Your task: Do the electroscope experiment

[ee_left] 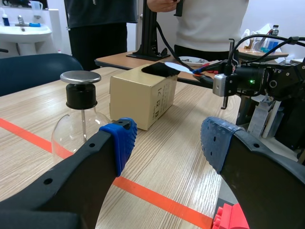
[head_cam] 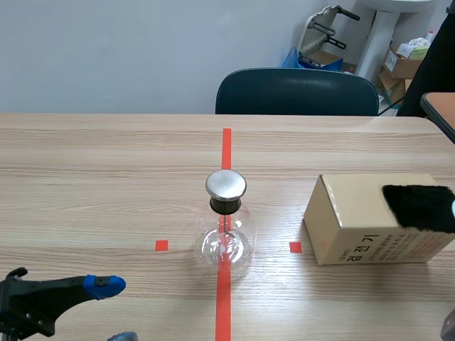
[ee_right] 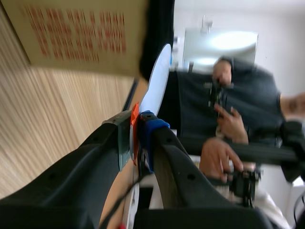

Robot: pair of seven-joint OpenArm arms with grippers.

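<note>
The electroscope, a clear glass flask with a metal cap, stands on the middle red tape line; it also shows ahead of my left gripper. My left gripper hovers open and empty near the table's front left. A cardboard box sits to the right with a black fur cloth on top. My right gripper is shut on the orange handle of a white disc paddle, held beside the cloth at the box's far end.
A dark chair stands across the table. Past the table's right edge is a second table, with people standing behind it. A person's hands show beyond my right gripper.
</note>
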